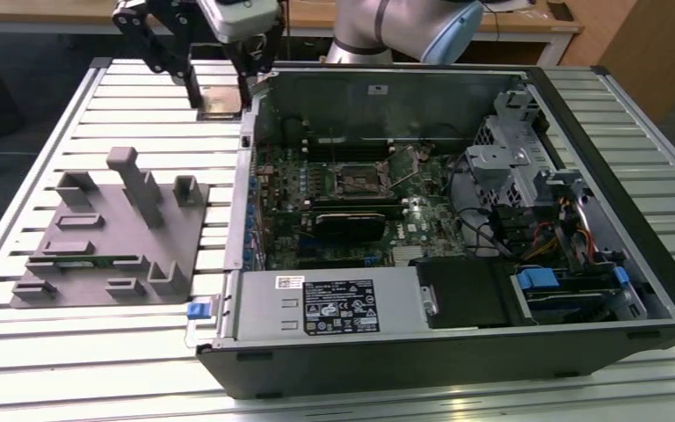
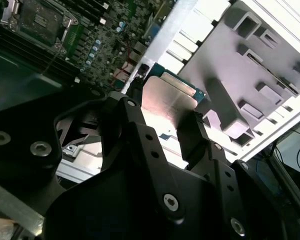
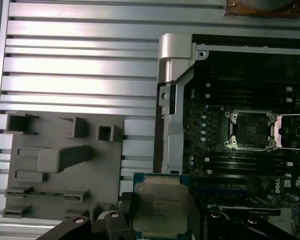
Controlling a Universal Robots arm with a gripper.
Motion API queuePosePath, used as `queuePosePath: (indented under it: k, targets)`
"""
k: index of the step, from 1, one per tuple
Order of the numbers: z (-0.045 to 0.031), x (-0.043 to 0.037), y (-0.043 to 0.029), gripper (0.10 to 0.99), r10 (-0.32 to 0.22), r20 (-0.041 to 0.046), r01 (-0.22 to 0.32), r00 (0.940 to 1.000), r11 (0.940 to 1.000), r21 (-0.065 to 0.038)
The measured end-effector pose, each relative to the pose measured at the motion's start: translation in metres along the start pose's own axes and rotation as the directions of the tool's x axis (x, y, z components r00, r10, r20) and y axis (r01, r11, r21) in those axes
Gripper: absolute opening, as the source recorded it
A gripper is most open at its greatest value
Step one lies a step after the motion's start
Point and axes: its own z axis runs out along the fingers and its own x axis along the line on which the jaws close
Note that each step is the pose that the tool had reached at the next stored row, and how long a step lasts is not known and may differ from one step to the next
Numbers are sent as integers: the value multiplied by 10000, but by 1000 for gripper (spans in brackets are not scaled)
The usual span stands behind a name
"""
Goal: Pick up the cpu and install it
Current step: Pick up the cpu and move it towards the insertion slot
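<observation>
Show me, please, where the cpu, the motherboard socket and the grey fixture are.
cpu point(image 3: 160, 206): first wrist view, on its silvery metal top.
motherboard socket point(image 3: 250, 130): first wrist view, on its dark centre.
grey fixture point(image 1: 141, 189): exterior view, on its tallest upright block.

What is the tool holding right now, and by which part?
The tool holds the cpu, gripped by two opposite side edges with one finger on each, leaving its metal top uncovered.
</observation>
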Motion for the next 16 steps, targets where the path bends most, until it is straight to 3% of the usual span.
queuePosePath:
  k: [16]
  targets:
    - [-11, -533, -14, 529, 0, -18, 0, 10000, 10000, -11]
